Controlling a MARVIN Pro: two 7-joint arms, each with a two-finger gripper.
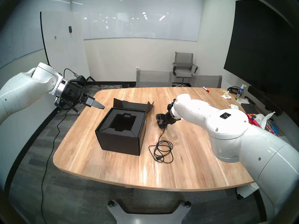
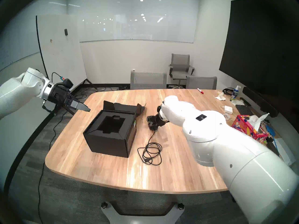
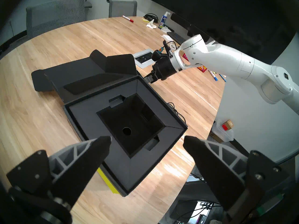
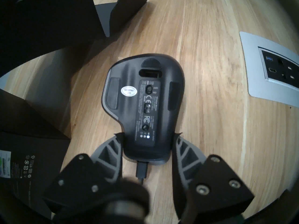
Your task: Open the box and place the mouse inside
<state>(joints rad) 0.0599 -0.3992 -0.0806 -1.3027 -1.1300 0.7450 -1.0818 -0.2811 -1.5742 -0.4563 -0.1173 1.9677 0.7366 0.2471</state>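
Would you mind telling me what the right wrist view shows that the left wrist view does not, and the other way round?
Only the right wrist view shows the mouse: underside up, labels visible, gripped at its cable end by the right hand. Only the left wrist view shows the deep cavity inside the box, the open left hand and the red marker. Both show the box's opened flap, the wooden table and its silver socket panel.
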